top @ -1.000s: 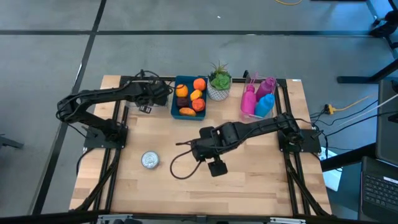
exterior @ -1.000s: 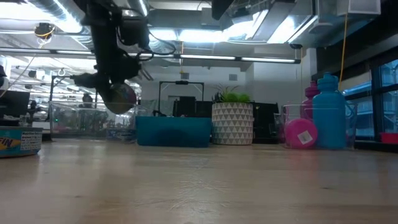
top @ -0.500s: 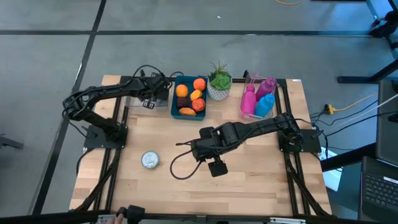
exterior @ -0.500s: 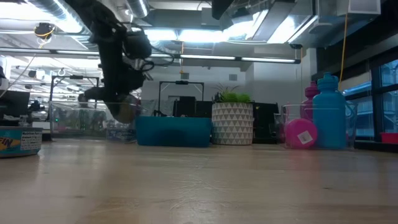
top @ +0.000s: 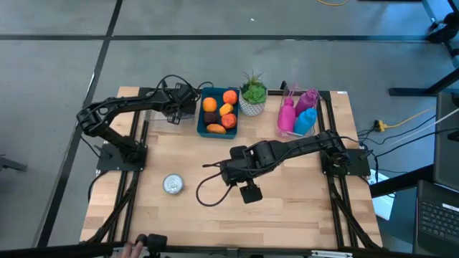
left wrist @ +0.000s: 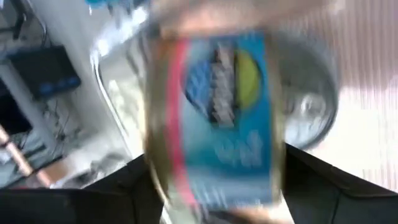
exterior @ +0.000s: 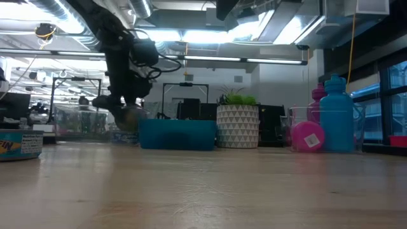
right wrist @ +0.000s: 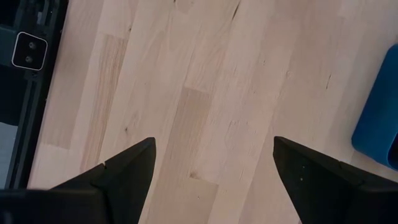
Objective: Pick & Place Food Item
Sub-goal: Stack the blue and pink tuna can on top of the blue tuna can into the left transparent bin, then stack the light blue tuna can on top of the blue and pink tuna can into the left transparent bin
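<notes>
Three cans are in play. One can [left wrist: 214, 112] sits between the fingers of my left gripper [top: 178, 109], at the far side of the desk [top: 287, 215], just beside the left wall of the blue bin [top: 200, 118] that holds the fruit. A spare can [top: 173, 184] lies well apart, nearer the front edge.

I cannot tell if my left fingers are clamped on the can or only around it. My right gripper [right wrist: 212, 143] waits over bare wood near the middle, fingers wide apart.

To do this step well, I think the can should be level and low over its place before I let go, so it does not roll or knock the bin wall.

The label is blue with a red band and a yellow-green patch; its writing is too smeared to read.
</notes>
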You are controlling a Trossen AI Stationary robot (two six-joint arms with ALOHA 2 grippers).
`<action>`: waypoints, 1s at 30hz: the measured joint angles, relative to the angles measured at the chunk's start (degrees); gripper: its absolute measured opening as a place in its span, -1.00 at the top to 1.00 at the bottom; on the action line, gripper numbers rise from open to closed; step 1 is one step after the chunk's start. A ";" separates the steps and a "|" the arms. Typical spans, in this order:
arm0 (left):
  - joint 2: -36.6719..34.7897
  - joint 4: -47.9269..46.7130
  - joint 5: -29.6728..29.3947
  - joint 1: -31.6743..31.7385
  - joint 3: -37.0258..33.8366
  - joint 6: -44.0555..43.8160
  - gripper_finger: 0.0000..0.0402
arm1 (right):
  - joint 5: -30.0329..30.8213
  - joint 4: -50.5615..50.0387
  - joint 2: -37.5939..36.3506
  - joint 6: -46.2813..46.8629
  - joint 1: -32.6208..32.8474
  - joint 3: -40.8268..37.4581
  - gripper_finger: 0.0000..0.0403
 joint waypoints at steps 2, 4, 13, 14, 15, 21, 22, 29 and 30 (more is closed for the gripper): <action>-0.02 -1.53 -3.51 -0.63 0.00 -1.05 -0.35 | 0.00 0.02 0.00 0.01 0.00 0.00 -0.59; -0.02 -3.20 -5.35 -1.02 0.00 -3.88 -0.37 | 0.00 0.02 0.00 0.02 0.00 0.00 -0.59; -0.48 -13.47 1.50 -2.33 0.22 -10.13 -0.33 | 0.00 0.03 0.00 0.00 -0.02 0.00 -0.59; -0.84 -13.47 2.31 -2.69 0.22 -10.19 -0.32 | 0.00 0.04 0.00 -0.01 -0.02 0.00 -0.59; -1.28 -13.31 2.96 -3.08 0.22 -10.26 -0.31 | 0.00 0.04 0.00 0.00 -0.02 0.00 -0.59; -4.85 -13.55 7.72 -5.29 3.31 -11.65 -0.28 | 0.00 0.04 0.00 -0.02 -0.13 0.00 -0.59; -5.52 -13.56 7.77 -5.42 4.07 -11.84 -0.27 | 0.00 0.04 0.00 -0.02 -0.17 0.00 -0.59; -9.69 -14.47 2.24 -5.60 10.28 -15.59 -0.27 | 0.07 0.02 0.00 0.02 -0.20 0.00 -0.59; -10.41 -15.67 2.84 -5.92 11.65 -18.01 -0.27 | 0.32 -0.04 0.00 0.06 -0.20 0.00 -0.59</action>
